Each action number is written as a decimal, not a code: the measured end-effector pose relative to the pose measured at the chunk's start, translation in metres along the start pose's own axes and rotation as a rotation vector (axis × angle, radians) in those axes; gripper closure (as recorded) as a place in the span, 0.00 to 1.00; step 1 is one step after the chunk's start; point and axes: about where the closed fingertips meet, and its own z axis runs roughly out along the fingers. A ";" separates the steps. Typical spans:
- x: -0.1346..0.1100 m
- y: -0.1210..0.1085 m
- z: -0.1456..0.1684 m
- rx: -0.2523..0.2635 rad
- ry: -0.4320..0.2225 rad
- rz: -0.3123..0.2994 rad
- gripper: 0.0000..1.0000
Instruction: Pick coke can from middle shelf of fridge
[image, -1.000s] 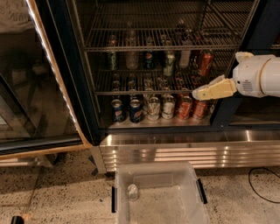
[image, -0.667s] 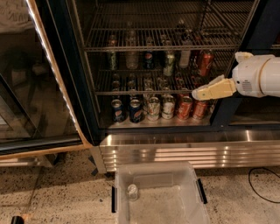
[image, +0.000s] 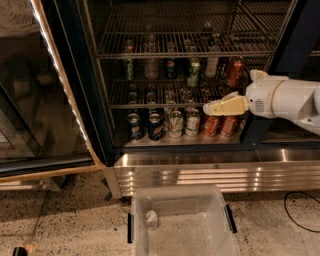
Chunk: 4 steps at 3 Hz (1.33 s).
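The fridge (image: 107, 125) stands open with wire racks. The coke can (image: 235, 72), dark red, stands at the right end of the middle shelf (image: 150, 105), towards the back, next to bottles and cans. My gripper (image: 212, 107), pale yellow on a white arm, reaches in from the right. It is in front of the middle shelf's front edge, just below and left of the coke can in the picture, not touching it. Two more red cans (image: 211, 126) stand on the bottom tier beneath the gripper.
Blue Pepsi cans (image: 134, 126) and green-and-white cans (image: 175, 124) line the bottom tier. The glass door (image: 50, 100) hangs open at left. A clear plastic bin (image: 220, 200) holding a small object sits on the floor before the steel base (image: 200, 170). A cable (image: 300, 210) lies at right.
My gripper and arm have moved a little to the left, further across the fridge opening. Cans and bin have not moved.
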 end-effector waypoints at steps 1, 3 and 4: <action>0.019 -0.005 0.037 0.041 -0.077 0.119 0.00; 0.041 -0.022 0.076 0.146 -0.152 0.238 0.00; 0.041 -0.022 0.076 0.146 -0.152 0.237 0.00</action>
